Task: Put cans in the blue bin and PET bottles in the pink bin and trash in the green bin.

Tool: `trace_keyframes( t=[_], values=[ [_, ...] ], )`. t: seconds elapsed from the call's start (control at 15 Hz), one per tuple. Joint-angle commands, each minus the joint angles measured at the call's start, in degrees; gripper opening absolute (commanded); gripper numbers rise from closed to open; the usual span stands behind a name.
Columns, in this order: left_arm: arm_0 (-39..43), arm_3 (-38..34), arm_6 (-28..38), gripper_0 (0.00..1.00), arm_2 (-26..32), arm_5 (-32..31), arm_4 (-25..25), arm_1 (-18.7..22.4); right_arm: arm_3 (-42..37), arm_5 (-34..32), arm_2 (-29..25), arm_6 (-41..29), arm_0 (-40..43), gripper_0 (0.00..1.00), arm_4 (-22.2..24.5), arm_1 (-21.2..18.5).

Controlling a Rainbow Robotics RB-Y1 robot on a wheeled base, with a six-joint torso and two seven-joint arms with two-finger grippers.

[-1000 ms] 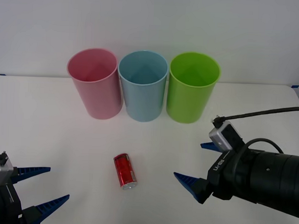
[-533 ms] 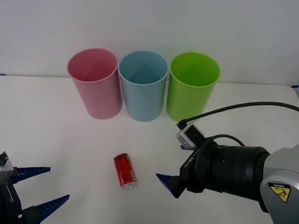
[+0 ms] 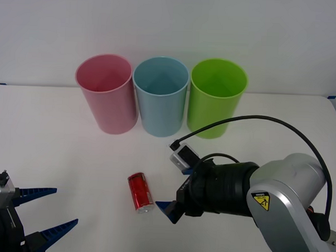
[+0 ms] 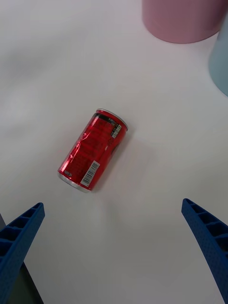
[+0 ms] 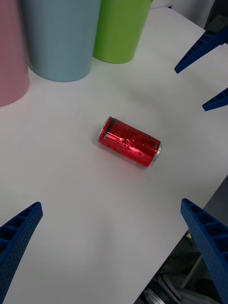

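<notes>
Red can (image 3: 140, 193) lies on its side mid-table, near of the blue bin (image 3: 160, 96), long axis running near-far; right gripper (image 3: 176, 189) just to its right, fingers spread wide, empty; left gripper (image 3: 44, 211) parked near-left, also spread.

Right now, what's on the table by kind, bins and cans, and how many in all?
Bins: 3, pink bin, blue bin, green bin.
Cans: 1, red can, lying on its side.
Total: 4.
</notes>
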Motion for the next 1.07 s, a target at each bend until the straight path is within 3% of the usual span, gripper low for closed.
trace_keyframes(
  t=[0.07, 0.67, 1.07],
  values=[
    [0.0, 0.0, 0.0, 1.0, 0.0, -0.01, 0.0, 0.0, 4.19, 2.86, 2.39, 0.01, -0.62, 1.0, 1.38, 1.78],
    [0.0, 0.0, 0.0, 1.0, 0.0, -0.01, 0.0, 0.0, 14.74, 12.7, 8.28, 0.01, -1.68, 1.0, 7.88, 6.88],
    [0.0, 0.0, 0.0, 1.0, 0.0, -0.01, 0.0, 0.0, 19.92, 18.06, 10.83, 0.01, -2.03, 1.0, 9.29, 7.06]
  ],
)
